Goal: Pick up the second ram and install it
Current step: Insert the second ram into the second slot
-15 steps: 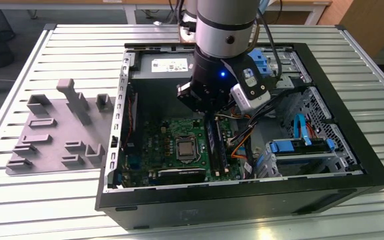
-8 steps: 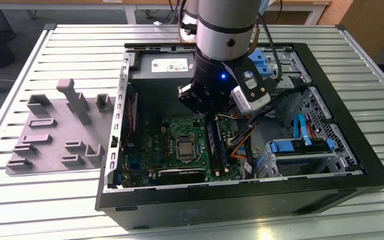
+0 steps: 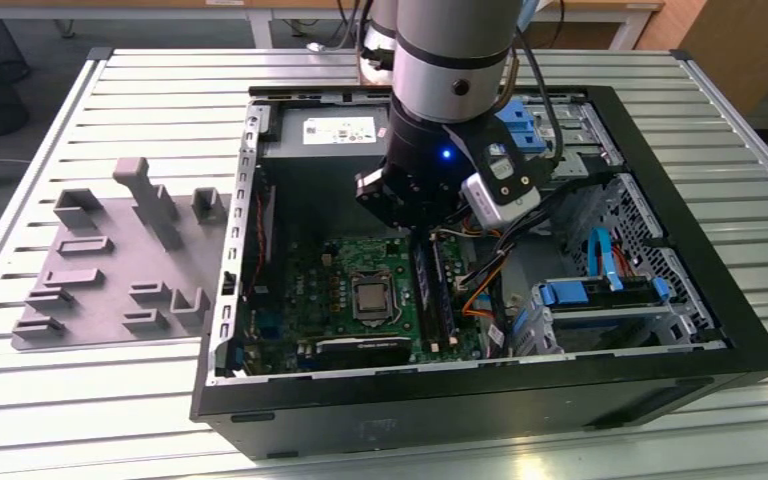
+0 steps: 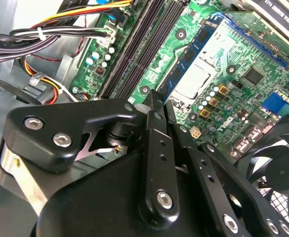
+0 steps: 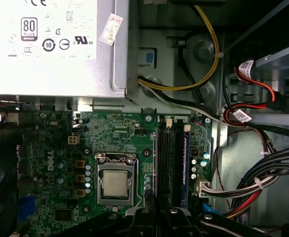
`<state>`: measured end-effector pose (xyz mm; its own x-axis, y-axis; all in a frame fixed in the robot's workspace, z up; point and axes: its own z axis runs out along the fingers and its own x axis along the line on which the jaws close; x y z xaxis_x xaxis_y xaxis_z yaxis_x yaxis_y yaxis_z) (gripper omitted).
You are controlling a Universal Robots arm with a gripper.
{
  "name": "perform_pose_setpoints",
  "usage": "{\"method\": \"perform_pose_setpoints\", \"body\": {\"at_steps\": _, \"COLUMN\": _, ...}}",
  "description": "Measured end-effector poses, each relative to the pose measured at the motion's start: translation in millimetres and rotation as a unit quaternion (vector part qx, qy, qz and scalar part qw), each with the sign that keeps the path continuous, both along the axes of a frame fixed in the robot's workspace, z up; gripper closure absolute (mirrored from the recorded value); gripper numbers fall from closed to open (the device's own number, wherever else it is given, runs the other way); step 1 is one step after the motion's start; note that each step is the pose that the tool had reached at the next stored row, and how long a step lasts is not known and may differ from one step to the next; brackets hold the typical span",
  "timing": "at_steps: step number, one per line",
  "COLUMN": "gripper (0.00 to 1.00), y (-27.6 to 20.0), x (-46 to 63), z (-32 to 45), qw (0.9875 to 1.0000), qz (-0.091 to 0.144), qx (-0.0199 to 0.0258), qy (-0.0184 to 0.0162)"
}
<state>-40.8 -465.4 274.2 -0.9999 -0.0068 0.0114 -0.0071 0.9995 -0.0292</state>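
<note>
Now, the second ram [image 3: 435,290] stands on edge just below my gripper [image 3: 418,228]; long axis along the black slots [image 5: 171,168]; grip I cannot tell.

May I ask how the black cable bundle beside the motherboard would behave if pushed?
The cable bundle would probably flex and spring back, since its strands curve loosely. The white tie likely keeps them moving together. It seems plugged in at the motherboard, so it may tug there.

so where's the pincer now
In the exterior view the pincer hangs inside the computer case, over the memory slots, on the exterior view's right of the processor socket.
</note>
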Motion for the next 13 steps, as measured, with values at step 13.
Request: {"method": "perform_pose_setpoints", "body": {"at_steps": 13, "gripper": 0.86, "y": 0.0, "x": 0.0, "z": -3.0, "qw": 1.0000, "qz": 0.000, "qx": 0.0000, "qy": 0.0000}}
